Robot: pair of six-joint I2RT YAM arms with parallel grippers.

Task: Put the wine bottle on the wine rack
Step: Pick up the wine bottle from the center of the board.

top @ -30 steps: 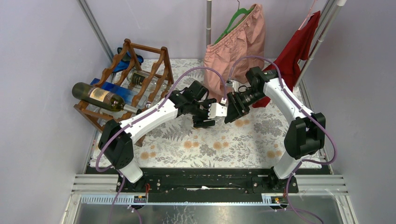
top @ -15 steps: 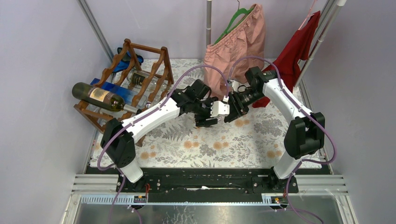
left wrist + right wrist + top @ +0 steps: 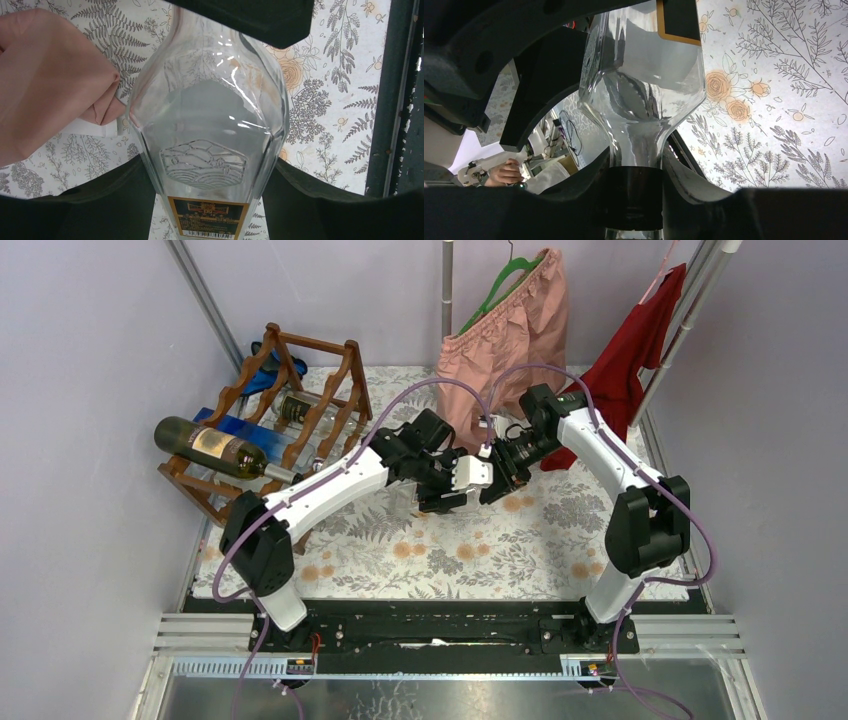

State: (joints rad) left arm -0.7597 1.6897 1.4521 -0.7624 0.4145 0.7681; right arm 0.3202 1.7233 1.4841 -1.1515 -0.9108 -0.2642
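Note:
A clear glass wine bottle [image 3: 470, 472] with a black and gold label is held above the floral table between both arms. My left gripper [image 3: 447, 490] is shut on its wide body; in the left wrist view [image 3: 210, 200] the dark fingers [image 3: 115, 200] press both sides of the bottle [image 3: 207, 115]. My right gripper [image 3: 497, 472] is shut on the neck; in the right wrist view [image 3: 636, 195] the fingers close round the black capsule of the bottle [image 3: 644, 85]. The reddish-brown wine rack [image 3: 345, 375] stands at the back left, apart from both grippers.
The rack holds a dark green bottle [image 3: 213, 448], a blue bottle [image 3: 240, 430] and another bottle [image 3: 296, 407]. Pink shorts [image 3: 510, 325] and a red garment [image 3: 632, 350] hang behind the arms. Purple walls close in both sides.
The right gripper has closed around the bottle. The right wrist has shifted slightly left and the left wrist slightly right.

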